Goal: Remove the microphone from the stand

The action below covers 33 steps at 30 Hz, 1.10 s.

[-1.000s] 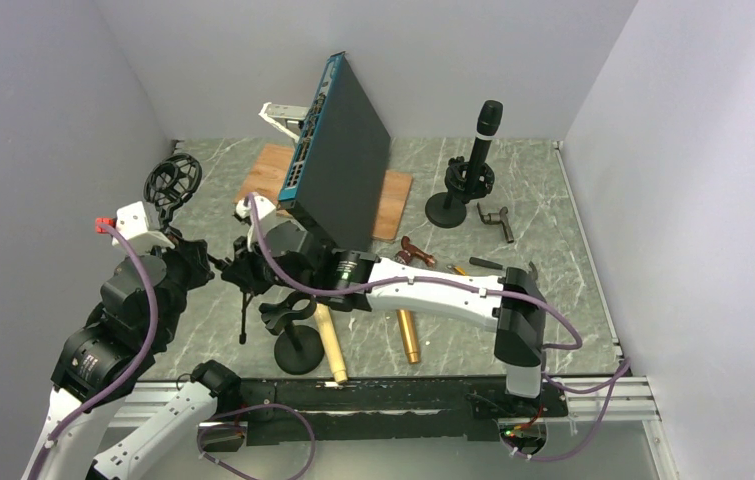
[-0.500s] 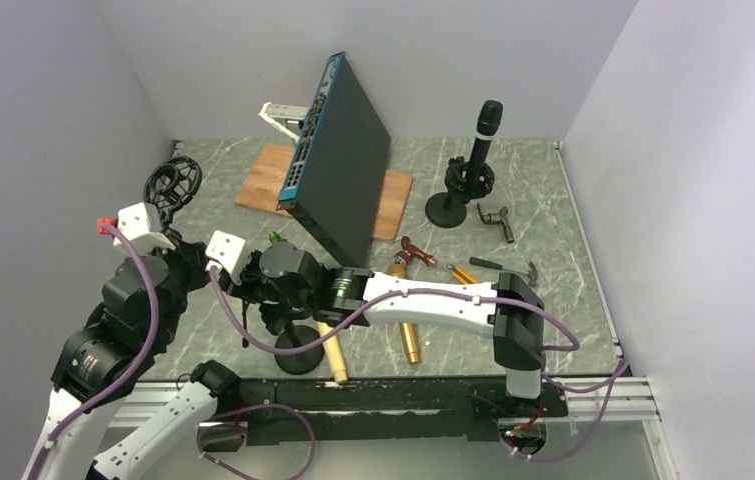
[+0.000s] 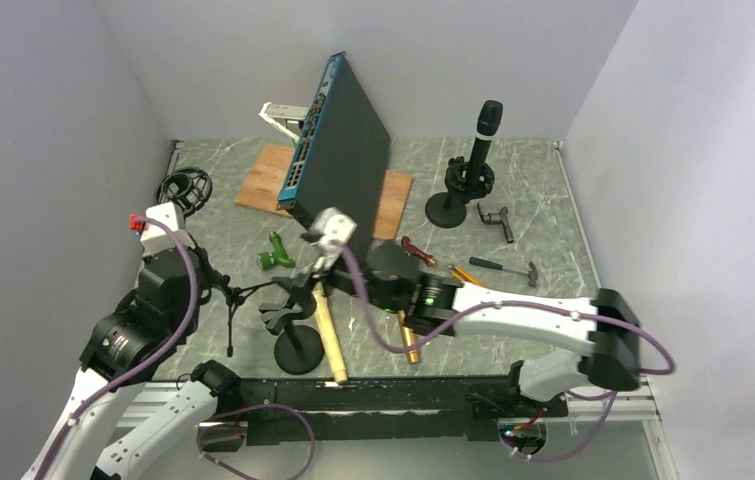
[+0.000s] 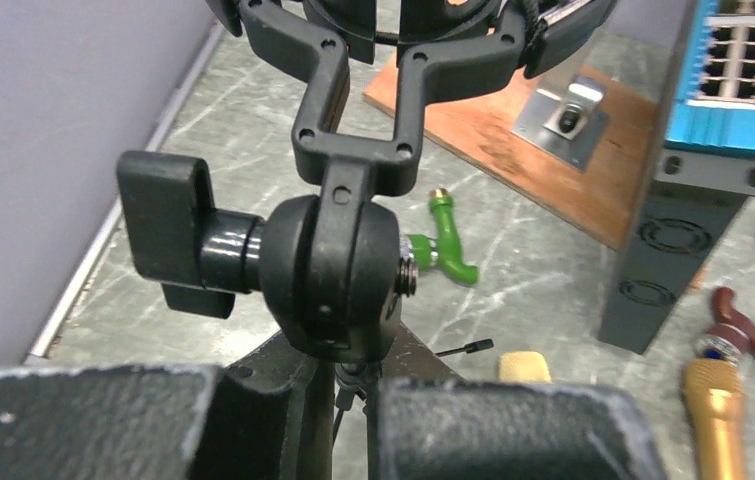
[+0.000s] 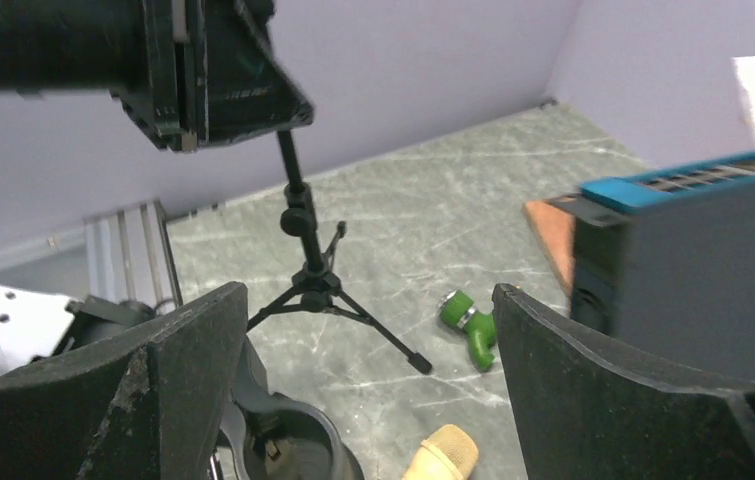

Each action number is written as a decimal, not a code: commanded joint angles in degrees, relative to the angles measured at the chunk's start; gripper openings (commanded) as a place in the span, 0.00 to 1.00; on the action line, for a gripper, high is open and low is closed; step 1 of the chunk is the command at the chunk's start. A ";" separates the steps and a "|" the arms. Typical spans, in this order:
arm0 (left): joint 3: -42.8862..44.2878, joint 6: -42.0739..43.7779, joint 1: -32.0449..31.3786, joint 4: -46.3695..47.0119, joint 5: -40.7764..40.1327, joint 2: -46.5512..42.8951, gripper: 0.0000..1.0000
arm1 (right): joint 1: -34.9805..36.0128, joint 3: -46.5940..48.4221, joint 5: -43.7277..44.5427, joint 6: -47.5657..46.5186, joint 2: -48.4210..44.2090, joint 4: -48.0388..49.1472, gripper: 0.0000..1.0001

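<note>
Pale lilac walls close round a grey marbled table (image 3: pixel 543 220). At its back right the black microphone (image 3: pixel 485 130) stands upright, clipped into its round-footed stand (image 3: pixel 448 208), well apart from both arms. A black network switch (image 3: pixel 348 160) with a blue port face leans on edge over a wooden board (image 3: pixel 268 170) at the back centre. The left end effector (image 4: pixel 348 395) is pressed together on the stem of a small tripod stand (image 3: pixel 230 310), just under the ball joint that carries a round shock mount (image 4: pixel 353 60). The tripod's feet are still above the table near the left wall. The right end effector (image 5: pixel 368 330) is spread wide and holds nothing. It hangs over the front centre of the table and faces the tripod. Its wrist view shows the black clip (image 5: pixel 283 440) of a second, disc-based stand (image 3: pixel 298 350) low between the fingers. A cream microphone (image 3: pixel 328 330) lies flat just beside that disc base, and a gold microphone (image 3: pixel 409 338) lies a little further right. A green fitting (image 3: pixel 275 258) lies between the tripod and the switch, and a small hammer (image 3: pixel 505 266) lies toward the right side.
</note>
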 commanded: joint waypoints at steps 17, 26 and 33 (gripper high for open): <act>-13.52 8.71 18.13 29.91 -4.38 6.69 0.00 | -2.53 -26.46 12.85 5.04 -31.52 9.77 0.97; -14.98 2.38 23.97 27.00 -2.20 7.77 0.00 | -2.81 -25.86 12.43 5.18 -30.05 9.23 0.98; -12.78 -0.95 24.29 21.35 0.65 8.55 0.47 | -2.81 -25.68 10.74 6.83 -28.68 9.58 0.98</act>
